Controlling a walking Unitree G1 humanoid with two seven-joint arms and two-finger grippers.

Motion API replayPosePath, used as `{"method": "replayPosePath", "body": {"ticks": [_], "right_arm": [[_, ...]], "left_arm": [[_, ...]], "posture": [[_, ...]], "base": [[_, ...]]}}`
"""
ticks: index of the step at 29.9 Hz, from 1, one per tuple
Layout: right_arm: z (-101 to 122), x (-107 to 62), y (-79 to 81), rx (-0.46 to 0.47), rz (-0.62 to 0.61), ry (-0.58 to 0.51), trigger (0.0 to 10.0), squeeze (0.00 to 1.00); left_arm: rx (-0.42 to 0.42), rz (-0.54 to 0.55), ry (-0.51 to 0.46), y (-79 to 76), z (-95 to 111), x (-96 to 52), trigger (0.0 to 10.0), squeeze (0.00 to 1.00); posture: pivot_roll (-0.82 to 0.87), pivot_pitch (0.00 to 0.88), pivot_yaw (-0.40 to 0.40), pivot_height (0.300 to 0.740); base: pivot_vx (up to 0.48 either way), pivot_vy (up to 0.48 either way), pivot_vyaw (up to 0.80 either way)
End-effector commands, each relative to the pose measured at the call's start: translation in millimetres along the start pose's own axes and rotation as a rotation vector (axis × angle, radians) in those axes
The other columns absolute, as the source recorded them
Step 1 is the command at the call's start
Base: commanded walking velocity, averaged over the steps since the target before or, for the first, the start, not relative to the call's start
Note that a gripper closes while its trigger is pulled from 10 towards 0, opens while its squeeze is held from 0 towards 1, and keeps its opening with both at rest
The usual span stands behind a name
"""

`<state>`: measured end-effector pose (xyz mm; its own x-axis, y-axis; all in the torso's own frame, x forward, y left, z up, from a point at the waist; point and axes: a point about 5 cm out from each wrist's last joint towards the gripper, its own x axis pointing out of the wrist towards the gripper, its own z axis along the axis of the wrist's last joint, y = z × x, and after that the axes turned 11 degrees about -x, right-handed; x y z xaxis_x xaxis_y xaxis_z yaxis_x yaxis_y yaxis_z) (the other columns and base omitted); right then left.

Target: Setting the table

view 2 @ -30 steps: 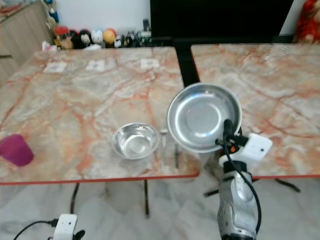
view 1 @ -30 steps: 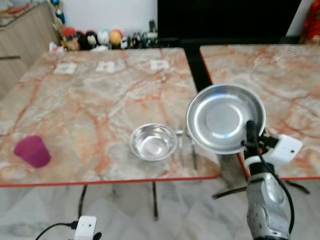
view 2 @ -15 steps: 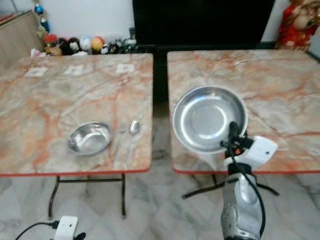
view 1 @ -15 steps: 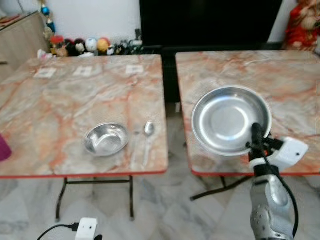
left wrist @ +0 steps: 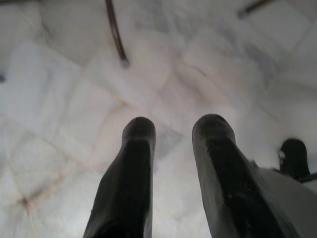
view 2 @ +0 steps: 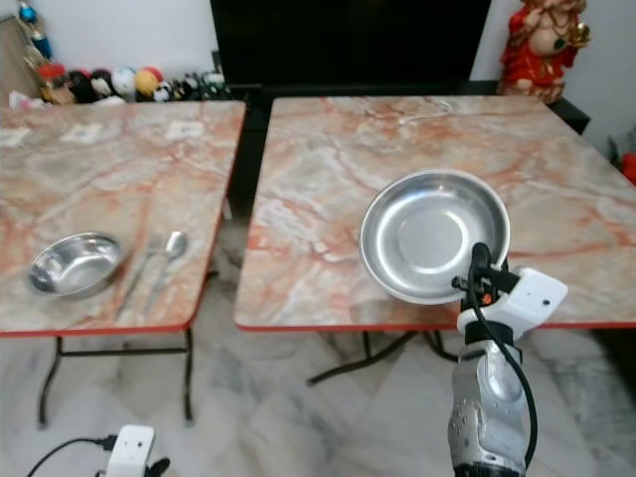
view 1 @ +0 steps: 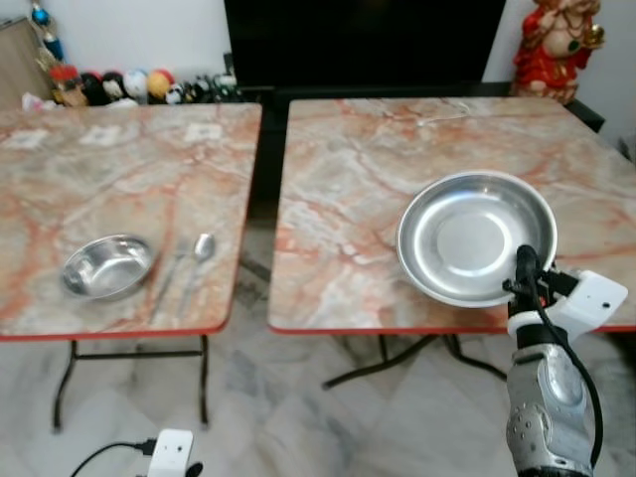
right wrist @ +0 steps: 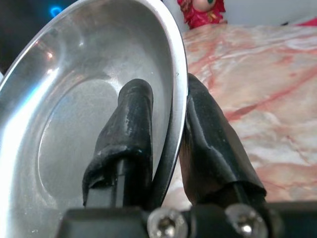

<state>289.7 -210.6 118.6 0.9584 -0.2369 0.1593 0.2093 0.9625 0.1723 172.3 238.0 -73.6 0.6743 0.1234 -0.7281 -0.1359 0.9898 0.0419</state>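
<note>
Over the right-hand marble table [view 1: 358, 189] the right gripper [right wrist: 166, 163] pinches a steel plate [view 1: 475, 237] by its rim — left gripper [left wrist: 173, 148] parted, empty.

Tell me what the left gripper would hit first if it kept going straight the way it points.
Most likely the pale marble floor: the left gripper, hanging open, points down at it with nothing between.

The right worktop [view 1: 358, 189] lies bare across its middle and left part, open to a reach. The steel plate [view 1: 475, 236] hangs over its near right edge. A red figurine [view 1: 550, 45] blocks the far right corner.
</note>
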Motion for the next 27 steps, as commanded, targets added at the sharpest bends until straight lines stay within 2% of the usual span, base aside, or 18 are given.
{"method": "replayPosePath", "body": {"ticks": [1, 5, 7, 9, 12, 15, 20, 24, 27], "right_arm": [[6.7, 3.6, 0.5, 0.0, 0.002, -0.029, 10.0, 0.0], [6.3, 3.5, 0.6, 0.002, -0.006, -0.027, 10.0, 0.0], [6.0, 3.3, -0.6, 0.003, -0.014, -0.026, 10.0, 0.0], [5.3, 2.9, -2.5, 0.002, -0.027, -0.023, 10.0, 0.0], [5.2, 2.5, -3.5, 0.002, -0.036, -0.022, 10.0, 0.0], [-1.7, 0.4, -10.1, -0.002, -0.094, 0.009, 10.0, 0.0], [-4.6, 0.8, -16.6, -0.001, -0.161, 0.031, 10.0, 0.0], [-5.2, 1.4, -16.8, 0.001, -0.164, 0.039, 10.0, 0.0], [-4.4, 4.2, -12.6, -0.02, -0.152, 0.034, 10.0, 0.0]], "left_arm": [[0.006, 0.003, 0.006, 1.8, 0.6, 0.2, 10.0, 0.0], [0.004, 0.003, 0.011, 0.6, 0.7, 0.7, 10.0, 0.0], [0.002, -0.007, 0.013, -15.4, 5.3, 5.1, 10.0, 0.0], [0.001, -0.014, 0.014, -25.3, 8.2, 7.4, 10.0, 0.0], [0.001, -0.015, 0.013, -26.3, 8.5, 7.5, 10.0, 0.0], [-0.008, -0.009, 0.058, -21.2, -1.5, 5.0, 10.0, 0.0], [-0.011, -0.004, 0.066, -19.4, -4.2, 4.0, 10.0, 0.0], [-0.011, 0.0, 0.065, -19.7, -3.9, 4.2, 10.0, 0.0], [-0.013, -0.001, 0.065, -19.6, -4.1, 4.1, 10.0, 0.0]], "posture": [[-0.13, 0.046, 0.019, 0.74], [-0.13, 0.054, 0.022, 0.74], [-0.13, 0.059, 0.024, 0.74], [-0.13, 0.061, 0.025, 0.74], [-0.13, 0.067, 0.026, 0.74], [-0.13, 0.075, 0.029, 0.74], [-0.13, 0.082, 0.032, 0.74], [-0.13, 0.082, 0.032, 0.74], [-0.13, 0.081, 0.03, 0.74]], "base": [[0.0, -0.311, 0.0], [0.0, 0.0, 0.0], [0.0, 0.0, 0.0], [0.0, 0.0, 0.0], [0.0, 0.0, 0.0], [0.0, 0.0, 0.0], [0.0, 0.0, 0.0], [0.0, 0.0, 0.0], [0.0, 0.0, -0.75]]}}
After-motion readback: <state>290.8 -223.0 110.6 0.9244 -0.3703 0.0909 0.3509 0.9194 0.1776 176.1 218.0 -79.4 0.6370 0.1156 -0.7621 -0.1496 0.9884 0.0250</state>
